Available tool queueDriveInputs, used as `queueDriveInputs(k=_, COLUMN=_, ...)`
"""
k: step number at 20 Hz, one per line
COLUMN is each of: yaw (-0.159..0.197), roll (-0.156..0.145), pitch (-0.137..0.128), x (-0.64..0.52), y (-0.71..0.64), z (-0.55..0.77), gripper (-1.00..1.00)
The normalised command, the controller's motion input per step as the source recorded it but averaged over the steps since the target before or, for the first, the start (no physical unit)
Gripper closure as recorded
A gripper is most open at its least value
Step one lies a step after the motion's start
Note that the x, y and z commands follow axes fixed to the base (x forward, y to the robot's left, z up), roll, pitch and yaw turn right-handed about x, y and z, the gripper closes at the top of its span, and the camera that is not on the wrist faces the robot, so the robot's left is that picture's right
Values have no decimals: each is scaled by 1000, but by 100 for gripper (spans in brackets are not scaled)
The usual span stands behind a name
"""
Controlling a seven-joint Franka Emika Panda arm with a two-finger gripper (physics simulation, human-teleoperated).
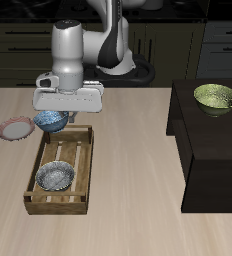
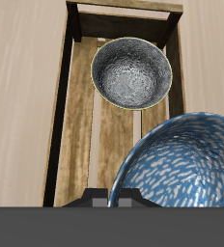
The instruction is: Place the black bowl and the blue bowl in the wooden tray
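Observation:
The wooden tray lies on the left side of the table. It also shows in the wrist view. The black bowl sits upright inside it, towards its front end, and is plain in the wrist view. My gripper is shut on the rim of the blue bowl. It holds the bowl in the air over the tray's back end. In the wrist view the blue bowl fills the space close to the camera.
A small pink plate lies on the table beside the tray's back end. A yellow-green bowl stands on a dark raised cabinet at the table's other side.

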Motion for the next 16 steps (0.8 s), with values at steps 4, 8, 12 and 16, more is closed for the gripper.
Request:
queueDriveInputs(k=4, yaw=11, roll=-12, pitch=46, x=134, y=63, z=-335, gripper=100)
queueDriveInputs(k=8, yaw=21, roll=1, pitch=60, x=60, y=210, z=-407, gripper=100)
queueDriveInputs(k=12, yaw=-12, roll=-21, pitch=83, x=29, y=24, z=-330, gripper=-100)
queueDriveInputs(k=16, yaw=-20, roll=27, pitch=9, x=-63, y=82, z=-19, gripper=-100)
